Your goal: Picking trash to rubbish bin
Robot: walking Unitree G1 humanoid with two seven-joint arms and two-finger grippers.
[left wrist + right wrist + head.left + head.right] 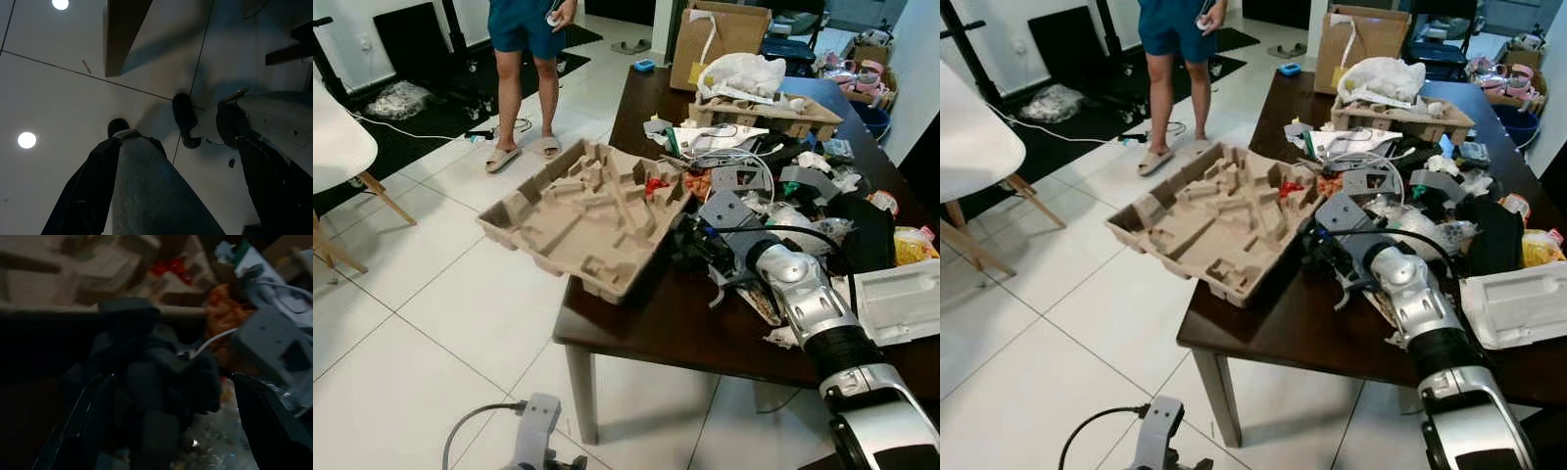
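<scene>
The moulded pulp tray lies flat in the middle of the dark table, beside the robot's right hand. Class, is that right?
Not quite. The left eye view shows the moulded pulp tray overhanging the dark table's left edge, tilted, not flat in its middle. The right hand is beside it.

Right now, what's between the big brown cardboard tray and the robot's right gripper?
A dark crumpled lump sits between the gripper's fingers and the moulded pulp tray beyond it, seen in the right wrist view.

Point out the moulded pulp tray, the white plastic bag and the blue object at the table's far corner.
moulded pulp tray [570,223], left eye view, on its ribbed inner floor.
white plastic bag [744,72], left eye view, on the middle of its bulge.
blue object [1289,70], right eye view, on its top face.
</scene>
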